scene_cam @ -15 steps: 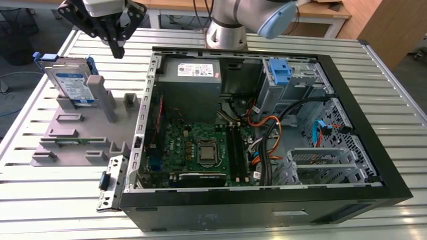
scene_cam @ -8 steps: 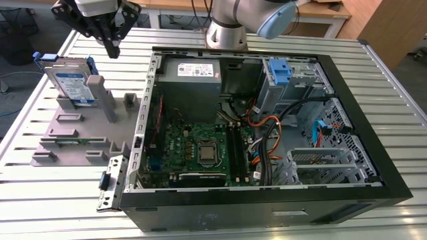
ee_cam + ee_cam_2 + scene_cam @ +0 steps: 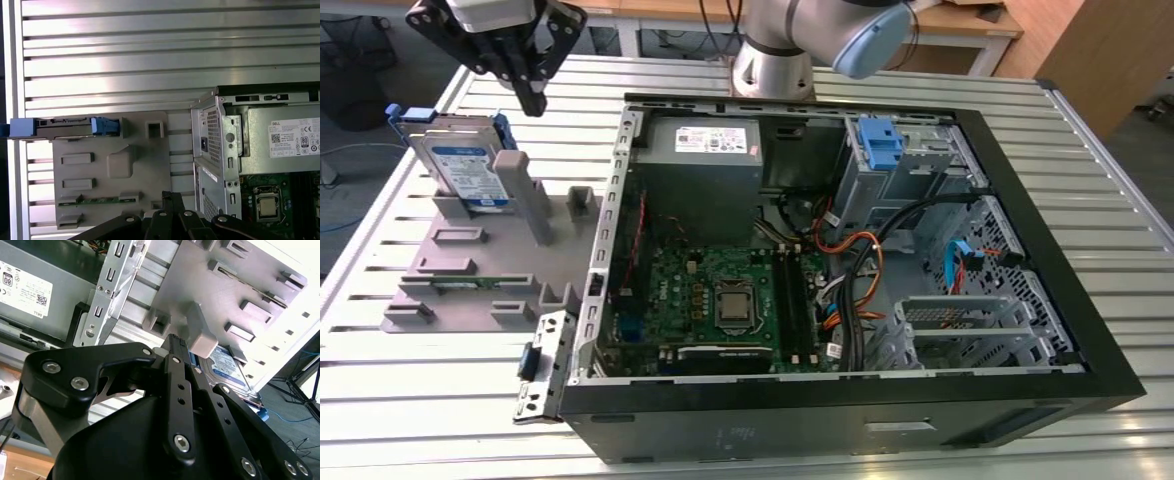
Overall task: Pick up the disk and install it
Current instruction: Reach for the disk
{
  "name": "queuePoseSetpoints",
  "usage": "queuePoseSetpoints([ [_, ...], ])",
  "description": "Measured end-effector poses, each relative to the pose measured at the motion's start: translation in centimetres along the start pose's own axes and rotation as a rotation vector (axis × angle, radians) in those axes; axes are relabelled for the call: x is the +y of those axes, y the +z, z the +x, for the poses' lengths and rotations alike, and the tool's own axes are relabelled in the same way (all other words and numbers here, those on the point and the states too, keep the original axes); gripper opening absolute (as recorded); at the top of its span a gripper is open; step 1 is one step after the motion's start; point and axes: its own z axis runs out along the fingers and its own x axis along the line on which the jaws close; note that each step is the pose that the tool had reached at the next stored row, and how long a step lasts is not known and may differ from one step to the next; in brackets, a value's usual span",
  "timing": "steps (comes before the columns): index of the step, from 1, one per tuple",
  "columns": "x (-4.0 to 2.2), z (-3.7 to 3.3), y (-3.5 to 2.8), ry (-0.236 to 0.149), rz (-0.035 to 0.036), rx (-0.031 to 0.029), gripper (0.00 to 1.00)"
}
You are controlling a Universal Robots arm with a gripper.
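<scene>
The disk (image 3: 460,160) stands on edge in a slot at the far end of the grey holder block (image 3: 467,275), at the exterior view's left. It is silver with a white-and-blue label and blue rails. My gripper (image 3: 534,102) hangs above the holder, slightly to the exterior view's right of the disk and not touching it. Its black fingers meet at the tips, shut on nothing. In the first wrist view the disk (image 3: 70,127) shows edge-on beyond the gripper (image 3: 170,196). The second wrist view has the disk's label (image 3: 230,371) past the fingertips (image 3: 176,341).
An open computer case (image 3: 1067,385) lies on the slatted metal table (image 3: 440,400), beside the holder. It holds a grey power supply (image 3: 707,150), a motherboard (image 3: 720,300), cables, and a drive bay with a blue clip (image 3: 881,145). The arm's base (image 3: 774,60) stands behind the case.
</scene>
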Motion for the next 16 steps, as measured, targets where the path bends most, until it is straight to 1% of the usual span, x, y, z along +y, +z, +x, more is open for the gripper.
queuePoseSetpoints([
  [16, -0.16, 2.13, -0.04, 0.000, 0.0000, 0.0000, 0.11],
])
